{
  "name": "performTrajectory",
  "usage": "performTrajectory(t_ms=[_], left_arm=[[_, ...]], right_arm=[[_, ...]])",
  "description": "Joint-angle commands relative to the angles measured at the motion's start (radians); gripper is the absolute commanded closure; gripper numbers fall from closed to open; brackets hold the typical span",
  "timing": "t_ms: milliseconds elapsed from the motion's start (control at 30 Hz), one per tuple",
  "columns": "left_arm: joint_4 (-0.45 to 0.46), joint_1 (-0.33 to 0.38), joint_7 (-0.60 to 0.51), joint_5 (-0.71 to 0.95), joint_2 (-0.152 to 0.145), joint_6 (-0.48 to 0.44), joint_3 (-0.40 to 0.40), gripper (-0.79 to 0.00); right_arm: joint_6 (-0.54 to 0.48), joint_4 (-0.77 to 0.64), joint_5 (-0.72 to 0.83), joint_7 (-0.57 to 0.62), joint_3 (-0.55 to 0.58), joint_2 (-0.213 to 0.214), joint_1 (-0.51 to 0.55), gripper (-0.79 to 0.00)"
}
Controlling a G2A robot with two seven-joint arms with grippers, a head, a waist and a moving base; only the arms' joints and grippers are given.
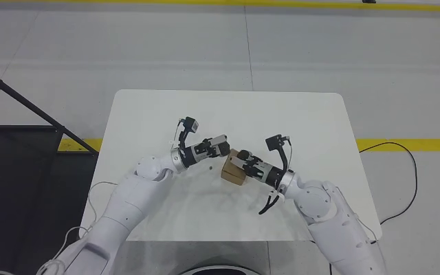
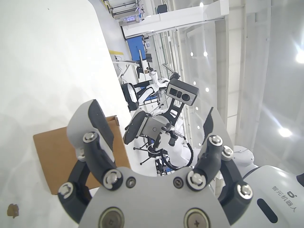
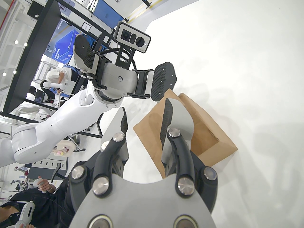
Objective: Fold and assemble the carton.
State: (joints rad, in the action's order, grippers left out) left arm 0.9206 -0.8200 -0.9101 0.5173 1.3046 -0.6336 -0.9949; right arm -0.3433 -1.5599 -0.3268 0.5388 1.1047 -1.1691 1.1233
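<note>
Right pincer (image 3: 146,110) abt half open, straddling one upright wall of the carton (image 3: 213,141): one finger over the open inside, the other outside, holding it up. Carton is up off the bench (image 1: 302,117), open end toward that pincer, abt the middle, btwn both arms. Left pincer (image 2: 152,110) spread wide, nothing in it, just left of the carton, one pad by a flap tip; contact unclear.

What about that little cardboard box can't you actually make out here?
1. Top view: the carton is too small to read its flaps.
2. Left wrist view: a finger of the left gripper covers part of the carton.
3. Right wrist view: a finger of the right gripper hides part of the carton's inside; contact unclear.
</note>
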Motion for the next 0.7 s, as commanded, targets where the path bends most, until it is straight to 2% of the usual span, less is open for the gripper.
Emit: performTrajectory(t_ms=[0,667], left_arm=[[0.001,-0.001,-0.006,0.000,0.000,0.000,-0.001,-0.785],[0.000,-0.003,-0.022,-0.005,0.006,0.006,-0.013,-0.785]], right_arm=[[0.000,-0.001,-0.001,-0.001,0.001,0.000,0.000,-0.345],[-0.007,0.005,-0.002,0.010,-0.002,-0.002,0.001,-0.351]])
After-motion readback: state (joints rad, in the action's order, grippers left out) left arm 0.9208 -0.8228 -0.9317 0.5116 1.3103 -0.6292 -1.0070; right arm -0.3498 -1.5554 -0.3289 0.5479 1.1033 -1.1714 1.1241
